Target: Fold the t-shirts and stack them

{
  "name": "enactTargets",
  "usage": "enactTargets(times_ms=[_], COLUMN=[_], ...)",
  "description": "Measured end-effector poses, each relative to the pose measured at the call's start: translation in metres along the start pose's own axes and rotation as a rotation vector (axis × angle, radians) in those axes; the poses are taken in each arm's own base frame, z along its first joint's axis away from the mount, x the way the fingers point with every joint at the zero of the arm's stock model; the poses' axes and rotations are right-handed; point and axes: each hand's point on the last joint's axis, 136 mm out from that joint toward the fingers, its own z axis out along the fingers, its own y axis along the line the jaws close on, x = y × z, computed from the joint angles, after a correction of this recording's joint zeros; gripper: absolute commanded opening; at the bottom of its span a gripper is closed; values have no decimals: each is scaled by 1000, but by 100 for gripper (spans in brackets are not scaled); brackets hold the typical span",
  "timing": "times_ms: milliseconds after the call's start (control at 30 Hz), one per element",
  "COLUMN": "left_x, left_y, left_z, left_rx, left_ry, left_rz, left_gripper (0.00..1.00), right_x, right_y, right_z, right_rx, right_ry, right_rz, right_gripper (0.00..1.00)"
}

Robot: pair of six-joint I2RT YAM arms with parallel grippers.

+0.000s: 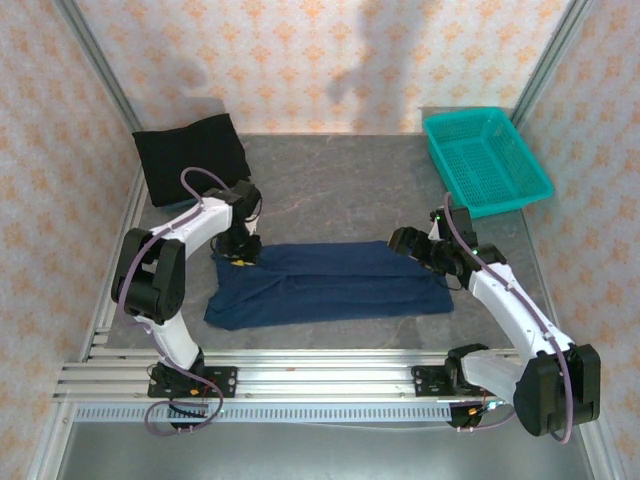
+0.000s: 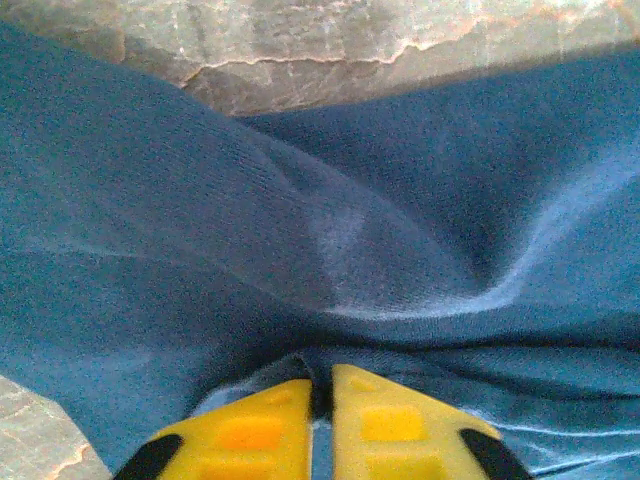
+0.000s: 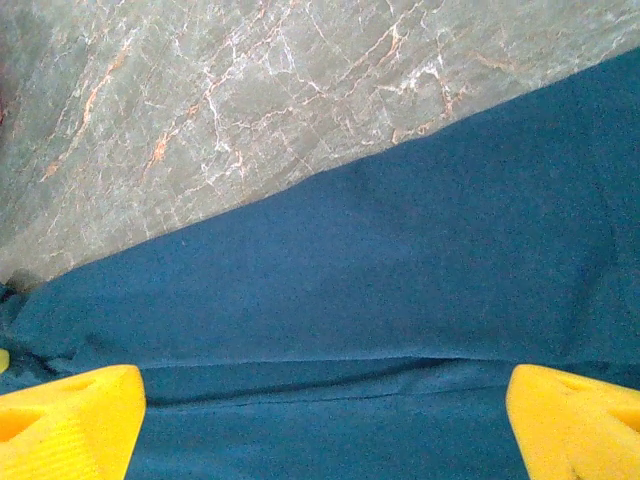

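Note:
The navy blue t-shirt [image 1: 325,283] lies folded into a long strip across the middle of the table, print hidden. My left gripper [image 1: 241,257] is at its upper left corner, yellow fingers [image 2: 375,425] pinched shut on a fold of the navy cloth [image 2: 320,260]. My right gripper [image 1: 445,272] hovers over the strip's right end, wide open, its yellow fingertips [image 3: 70,420] spread over the navy fabric [image 3: 400,300] and a fold edge. The plain black t-shirt [image 1: 192,155] sits folded at the back left corner.
A teal mesh basket [image 1: 487,160] stands at the back right. Patterned walls and metal posts enclose the grey marbled table [image 1: 340,190]. An aluminium rail [image 1: 300,378] runs along the near edge.

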Motion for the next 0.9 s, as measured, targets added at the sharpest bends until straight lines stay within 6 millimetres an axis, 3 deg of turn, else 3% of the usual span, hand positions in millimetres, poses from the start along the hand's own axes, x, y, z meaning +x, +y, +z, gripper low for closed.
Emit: enactTargets(times_ms=[200, 333, 467, 567, 700, 900], left_x=[18, 30, 53, 74, 103, 118], left_y=[0, -14, -30, -37, -40, -44], left_z=[-9, -26, -36, -33, -25, -19], left_rx=[11, 42, 77, 82, 72, 44], left_ry=[-12, -66, -98, -88, -53, -37], left_rz=[-14, 4, 22, 30, 29, -17], left_gripper=[3, 3, 3, 3, 4, 4], right_x=[-11, -15, -18, -20, -18, -14], right_y=[6, 6, 2, -1, -14, -49], right_z=[-1, 3, 9, 16, 30, 49], right_rx=[1, 12, 39, 60, 116, 261], right_ry=[-21, -18, -11, 3, 28, 80], right_rz=[-15, -22, -19, -13, 9, 74], right_gripper=[94, 94, 94, 94, 94, 93])
